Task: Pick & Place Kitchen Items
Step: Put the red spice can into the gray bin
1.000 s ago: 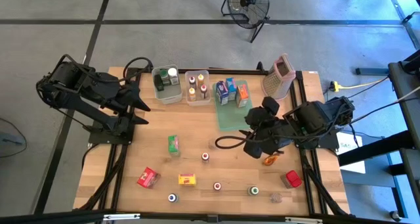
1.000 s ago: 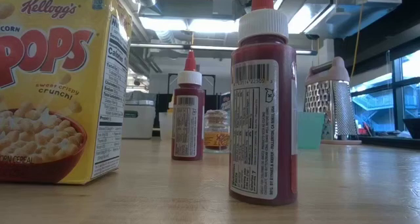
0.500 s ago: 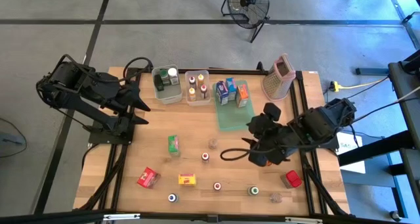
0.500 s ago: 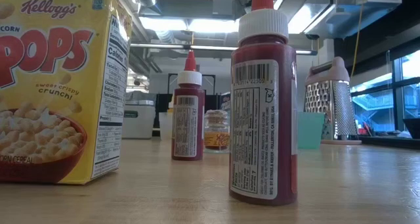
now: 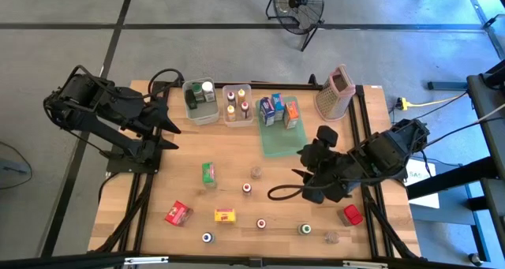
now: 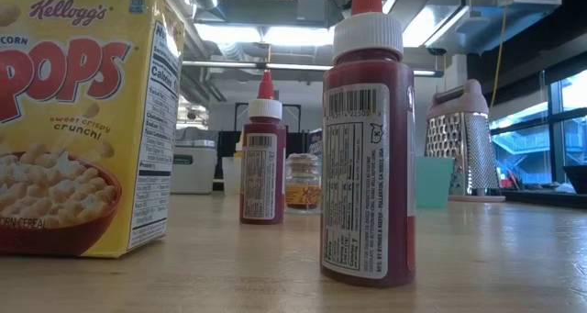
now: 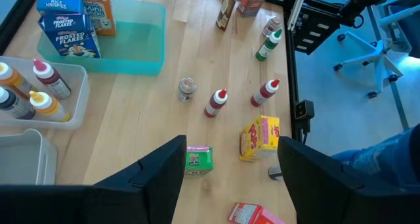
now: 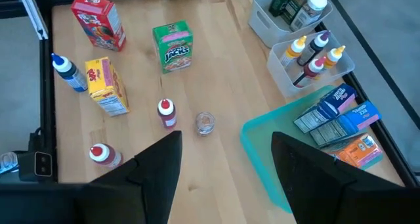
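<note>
Overhead, wooden table (image 5: 237,155) on grey floor (image 5: 205,48)

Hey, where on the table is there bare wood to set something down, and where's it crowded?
Bare wood lies between the green carton and the two clear bins, and along the table's left edge beside the left gripper. The teal tray still has room on its near half. Crowded: the front strip, from the red carton and yellow carton to the bottles near the right gripper.

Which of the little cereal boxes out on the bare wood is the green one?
The Apple Jacks box, standing alone nearest the clear bins. The yellow Corn Pops box and the red box sit farther from them.
</note>
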`<state>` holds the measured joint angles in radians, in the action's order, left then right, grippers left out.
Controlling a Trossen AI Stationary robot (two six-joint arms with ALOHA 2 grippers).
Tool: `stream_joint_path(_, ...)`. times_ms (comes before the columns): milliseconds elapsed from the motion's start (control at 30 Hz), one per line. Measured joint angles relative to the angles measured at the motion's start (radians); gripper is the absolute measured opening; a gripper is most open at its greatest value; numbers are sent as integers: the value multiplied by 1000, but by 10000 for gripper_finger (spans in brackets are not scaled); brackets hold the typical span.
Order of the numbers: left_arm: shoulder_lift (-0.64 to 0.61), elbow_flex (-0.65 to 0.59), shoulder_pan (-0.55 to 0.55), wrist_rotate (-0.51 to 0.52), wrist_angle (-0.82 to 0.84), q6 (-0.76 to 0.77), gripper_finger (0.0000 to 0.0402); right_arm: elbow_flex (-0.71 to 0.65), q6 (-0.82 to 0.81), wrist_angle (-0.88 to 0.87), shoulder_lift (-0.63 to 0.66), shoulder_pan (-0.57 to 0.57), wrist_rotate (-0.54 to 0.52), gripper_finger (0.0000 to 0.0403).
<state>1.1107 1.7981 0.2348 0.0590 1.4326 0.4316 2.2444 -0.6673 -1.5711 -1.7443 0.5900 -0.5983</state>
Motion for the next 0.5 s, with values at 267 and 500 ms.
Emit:
stream_joint_path(267,0,0,0,0,0,0,235,0,54,0,0,0,0,238)
stream_joint_path(500,0,0,0,0,0,0,235,0,92,0,5,0,0,238)
